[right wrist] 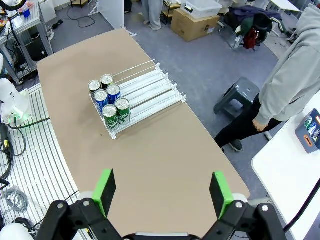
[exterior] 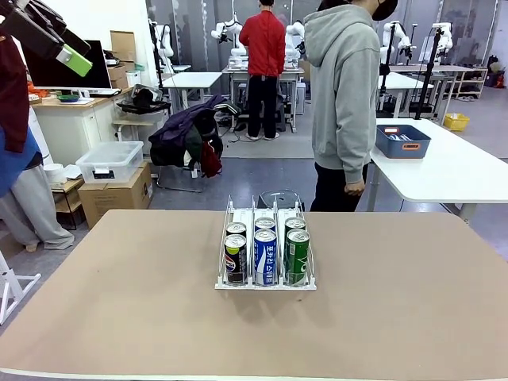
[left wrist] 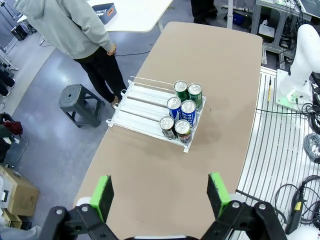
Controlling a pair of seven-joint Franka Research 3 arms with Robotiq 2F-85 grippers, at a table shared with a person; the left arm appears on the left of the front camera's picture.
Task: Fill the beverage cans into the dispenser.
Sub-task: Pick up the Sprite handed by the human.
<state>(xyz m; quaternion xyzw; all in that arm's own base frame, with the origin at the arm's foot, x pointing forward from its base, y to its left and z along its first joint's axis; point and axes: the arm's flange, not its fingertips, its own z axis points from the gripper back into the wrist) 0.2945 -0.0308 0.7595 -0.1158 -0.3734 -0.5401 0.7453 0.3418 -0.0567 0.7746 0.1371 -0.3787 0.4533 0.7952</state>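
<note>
Your left fingers (left wrist: 102, 197) rise from the bottom of the left wrist view, spread wide and released, grasping nothing. Bare brown table (left wrist: 150, 200) lies between the two green pads. Well ahead of the fingertips, roughly in line with the gap between them, the clear dispenser (left wrist: 137, 102) rests flat on the table. Its six beverage cans stand upright at the right end, two to a lane. From near to far you see the black Pepsi cans (left wrist: 183, 131), the blue-and-white Pocari Sweat cans (left wrist: 188, 112) and the green cans (left wrist: 195, 95). Beyond the dispenser's far end, left of the left finger's line, a person in a grey hoodie (left wrist: 65, 25) stands by a dark stool (left wrist: 77, 102).

From the front, the same three lanes run left to right behind the white lip (exterior: 266, 284): Pepsi, Pocari Sweat, green. Each front can has a second can right behind it.

Your right fingers (right wrist: 220, 192) are likewise spread and released, holding nothing, well apart from the dispenser, which lies far ahead and toward the left finger's side. The cans fill its left end in this view. The person stands off the table's far edge, out past the right finger.
</note>
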